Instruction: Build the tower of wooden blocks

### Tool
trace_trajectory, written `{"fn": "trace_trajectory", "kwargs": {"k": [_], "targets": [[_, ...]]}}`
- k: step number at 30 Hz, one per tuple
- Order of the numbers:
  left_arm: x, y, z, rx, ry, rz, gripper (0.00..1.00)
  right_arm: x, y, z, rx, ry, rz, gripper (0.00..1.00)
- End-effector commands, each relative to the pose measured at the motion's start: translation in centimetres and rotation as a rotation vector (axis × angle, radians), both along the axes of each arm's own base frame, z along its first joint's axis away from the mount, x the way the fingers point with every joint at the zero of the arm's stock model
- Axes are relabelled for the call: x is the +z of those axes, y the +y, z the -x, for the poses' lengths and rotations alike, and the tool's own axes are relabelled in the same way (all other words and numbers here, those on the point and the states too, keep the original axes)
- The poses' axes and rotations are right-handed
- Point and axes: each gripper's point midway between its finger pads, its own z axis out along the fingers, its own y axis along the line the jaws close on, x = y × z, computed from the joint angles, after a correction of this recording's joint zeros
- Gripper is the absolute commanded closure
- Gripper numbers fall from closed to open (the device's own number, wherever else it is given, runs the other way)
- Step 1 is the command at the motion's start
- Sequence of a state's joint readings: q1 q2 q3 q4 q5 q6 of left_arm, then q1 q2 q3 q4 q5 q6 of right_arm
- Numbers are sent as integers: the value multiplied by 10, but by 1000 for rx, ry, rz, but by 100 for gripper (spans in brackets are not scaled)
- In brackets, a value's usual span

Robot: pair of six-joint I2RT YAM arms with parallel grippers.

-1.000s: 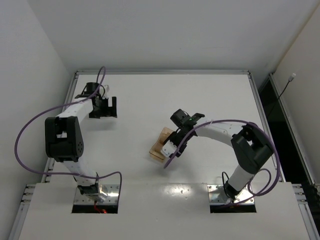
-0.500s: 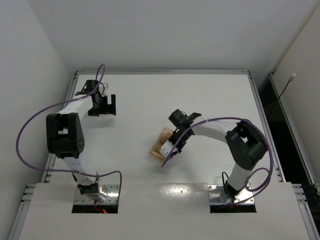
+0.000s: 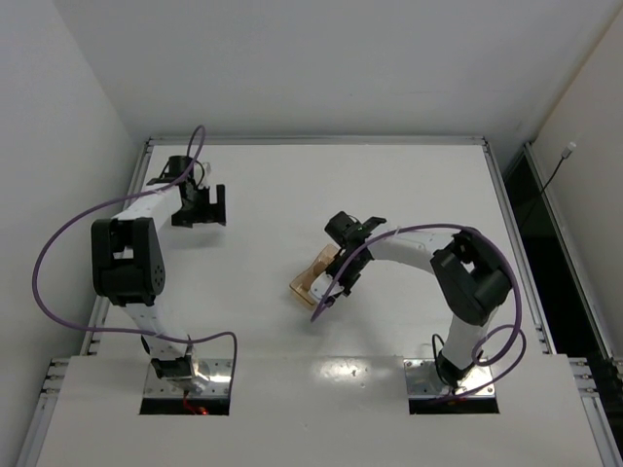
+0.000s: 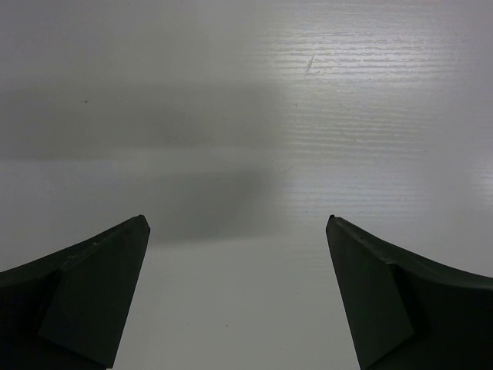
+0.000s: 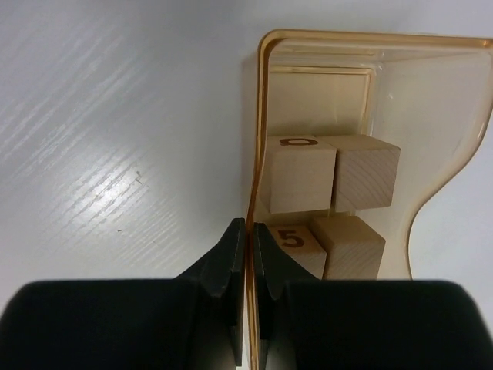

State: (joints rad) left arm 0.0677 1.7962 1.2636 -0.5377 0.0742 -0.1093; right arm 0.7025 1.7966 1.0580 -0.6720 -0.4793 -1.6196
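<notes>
1. The table point(image 3: 409, 185) was white and matte, and the wrist views showed faint parallel streaks across its surface.
2. A thin metal rail point(image 3: 321, 140) ran along the far edge and down both side edges.
3. Plain white walls closed three sides: the back wall point(image 3: 321, 68), the left wall point(image 3: 49, 146) and the right wall point(image 3: 589, 97).
4. A dark gap point(image 3: 519, 204) lay between the right edge and the right wall, and a thin black cable point(image 3: 555, 177) hung above it.
5. Overhead light left a soft glare on the white panel point(image 3: 346, 370) at the near edge, and a broad grey shadow point(image 4: 139, 116) crossed the table in the left wrist view.

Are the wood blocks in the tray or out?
In. Four wood blocks sit inside the tray, its wall pinched by the right tool.
</notes>
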Motion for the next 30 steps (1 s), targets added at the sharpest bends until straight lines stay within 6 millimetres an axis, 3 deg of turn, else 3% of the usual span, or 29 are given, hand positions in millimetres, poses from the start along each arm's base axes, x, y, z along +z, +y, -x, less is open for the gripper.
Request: {"fn": "trace_trajectory", "kwargs": {"k": [1, 4, 7, 8, 10, 13, 16, 22, 27, 28, 29, 30], "targets": [[13, 8, -11, 21, -39, -8, 1, 14, 11, -3, 7, 19, -49, 100], [9, 3, -11, 9, -31, 14, 1, 43, 22, 0, -73, 77, -106, 100], [11, 1, -8, -20, -35, 18, 1, 85, 41, -6, -195, 177, -189, 100], [16, 1, -8, -20, -49, 17, 1, 110, 55, -9, -282, 251, -235, 100], [18, 1, -8, -29, -60, 11, 1, 118, 59, -15, -400, 380, -231, 100], [17, 0, -6, -42, -52, 15, 1, 147, 70, -15, -519, 584, -259, 100], [19, 0, -7, -42, -52, 15, 1, 148, 73, -4, -591, 752, -231, 100], [22, -2, -5, -47, -51, 24, 1, 125, 72, 2, -714, 1053, -140, 100], [19, -4, -4, -90, -49, 40, 1, 128, 81, -7, -730, 1320, -104, 100], [19, -4, -4, -91, -49, 40, 1, 141, 86, -16, -699, 1372, -140, 100], [20, -5, -4, -103, -51, 44, 1, 142, 88, -17, -694, 1427, -130, 100], [20, -5, -4, -103, -51, 44, 1, 130, 87, -18, -741, 1538, -69, 100]]}}
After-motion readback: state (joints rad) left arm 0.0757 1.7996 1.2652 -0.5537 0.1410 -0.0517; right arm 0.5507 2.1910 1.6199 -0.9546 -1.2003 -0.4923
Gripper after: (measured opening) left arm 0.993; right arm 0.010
